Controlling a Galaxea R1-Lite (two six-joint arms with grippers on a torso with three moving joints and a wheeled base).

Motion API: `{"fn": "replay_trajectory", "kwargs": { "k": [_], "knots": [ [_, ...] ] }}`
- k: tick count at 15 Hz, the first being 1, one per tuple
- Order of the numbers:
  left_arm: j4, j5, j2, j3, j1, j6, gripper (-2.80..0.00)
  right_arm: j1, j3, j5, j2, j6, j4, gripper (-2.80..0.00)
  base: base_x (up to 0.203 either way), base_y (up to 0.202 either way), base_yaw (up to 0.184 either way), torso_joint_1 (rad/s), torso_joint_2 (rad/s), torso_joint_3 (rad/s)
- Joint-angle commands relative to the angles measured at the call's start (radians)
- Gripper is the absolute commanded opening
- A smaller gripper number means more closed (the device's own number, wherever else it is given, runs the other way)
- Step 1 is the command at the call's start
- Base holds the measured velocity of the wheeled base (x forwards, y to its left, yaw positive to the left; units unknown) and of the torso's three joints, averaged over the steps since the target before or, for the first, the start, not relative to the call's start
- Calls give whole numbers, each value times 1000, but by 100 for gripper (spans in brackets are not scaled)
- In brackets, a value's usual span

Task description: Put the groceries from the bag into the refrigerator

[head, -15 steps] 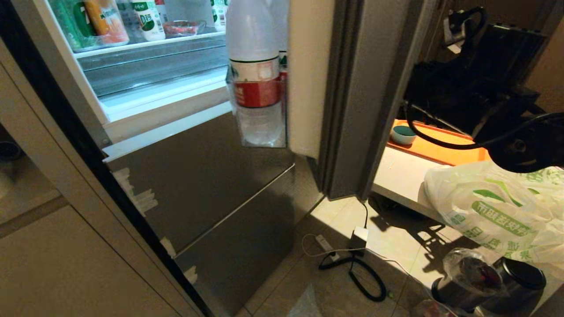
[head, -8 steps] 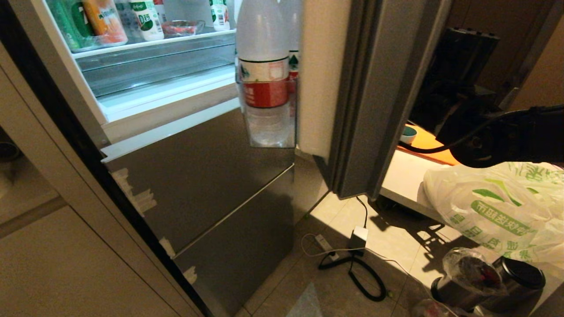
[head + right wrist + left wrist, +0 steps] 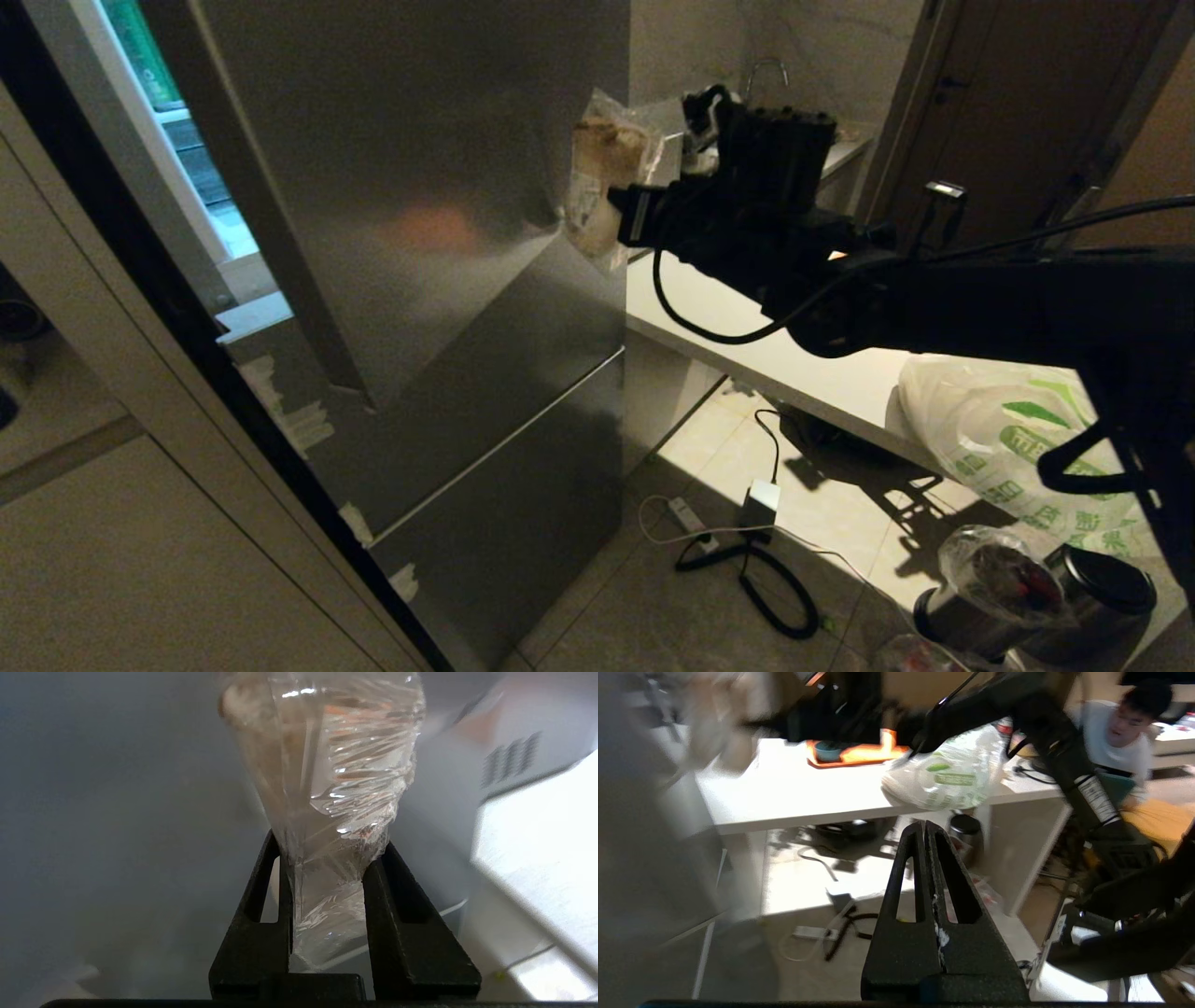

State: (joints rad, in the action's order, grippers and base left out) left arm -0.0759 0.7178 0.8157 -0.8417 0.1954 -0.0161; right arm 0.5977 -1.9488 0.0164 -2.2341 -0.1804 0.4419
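My right gripper (image 3: 627,217) reaches in from the right, shut on the twisted end of a clear pack of pale beige lumps (image 3: 605,173), one of the groceries. In the right wrist view the pack (image 3: 327,756) sticks out past the gripper (image 3: 327,851) toward grey steel. The pack hangs at the right edge of the refrigerator (image 3: 485,420), whose upper door (image 3: 401,168) covers nearly all the opening. Only a lit strip of the interior (image 3: 191,159) shows at the left. The white bag (image 3: 999,439) lies on the table. My left gripper (image 3: 924,828) is shut and empty, at about table height.
The white table (image 3: 747,345) stands right of the fridge with an orange tray (image 3: 859,753) and a silver box with vent slots (image 3: 509,760). A power strip and black cables (image 3: 747,532) lie on the floor. A black-lidded bin (image 3: 1092,588) stands nearby. A person (image 3: 1120,742) sits beyond the table.
The upper fridge door has swung from wide open to almost closed, hiding the shelves and door bottles. My right arm has stretched leftward, carrying the pack up to the door.
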Motion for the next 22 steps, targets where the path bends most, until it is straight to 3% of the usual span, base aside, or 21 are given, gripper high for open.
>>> {"fn": "replay_trajectory", "kwargs": {
  "k": [1, 3, 5, 7, 9, 12, 18, 20, 22],
  "knots": [
    [-24, -29, 171, -42, 73, -3, -280, 7, -21, 4, -77, 2, 6, -280, 0, 0, 0, 0, 0, 0],
    [-97, -128, 292, -69, 212, -5, -280, 7, -21, 4, -92, 0, 7, -280, 0, 0, 0, 0, 0, 0],
    [-182, -302, 418, -108, 371, -7, -280, 6, -16, 12, -93, -4, 55, -280, 0, 0, 0, 0, 0, 0],
    [-298, -477, 513, -143, 426, -9, -280, 3, -4, 58, -67, -3, 112, -280, 0, 0, 0, 0, 0, 0],
    [-334, -582, 536, -149, 388, -5, -280, -8, 66, 88, 9, -5, 129, -280, 0, 0, 0, 0, 0, 0],
    [-332, -634, 499, -102, 308, -2, -280, -15, 270, 96, 191, -5, 135, -280, 0, 0, 0, 0, 0, 0],
    [-334, -733, 306, 188, 198, -2, -280, -27, 806, 148, 706, 3, 134, -280, 0, 0, 0, 0, 0, 0],
    [-329, -752, 224, 274, 175, -2, -280, -94, 1018, 166, 907, 21, 132, -280, 0, 0, 0, 0, 0, 0],
    [-326, -757, 134, 369, 130, -4, -280, -237, 1183, 175, 1079, 54, 130, -280, 0, 0, 0, 0, 0, 0]
  ]
}}
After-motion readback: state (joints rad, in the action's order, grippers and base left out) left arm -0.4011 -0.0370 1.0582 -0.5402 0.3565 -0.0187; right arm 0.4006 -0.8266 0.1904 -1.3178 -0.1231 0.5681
